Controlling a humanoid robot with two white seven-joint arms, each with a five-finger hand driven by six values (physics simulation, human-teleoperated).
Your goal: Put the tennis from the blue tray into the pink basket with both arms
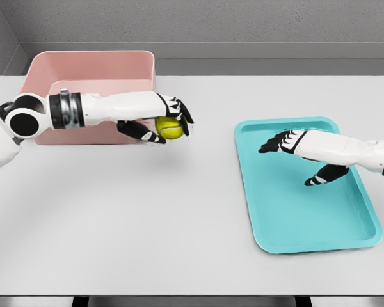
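Ball [169,128] was gripped in my left hand [161,121] beside the basket [89,67]; lifting clear of its wall seemed advisable. My right hand [294,150] hung open over the tray [288,238].

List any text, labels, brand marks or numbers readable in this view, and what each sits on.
None readable: no print shows on the tennis ball in the left hand, the pink basket, the blue tray, the right hand or the table.

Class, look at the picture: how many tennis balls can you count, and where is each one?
1. The tennis ball is held in the left hand, above the table just right of the pink basket. The basket's inside is partly hidden, so another could be there.
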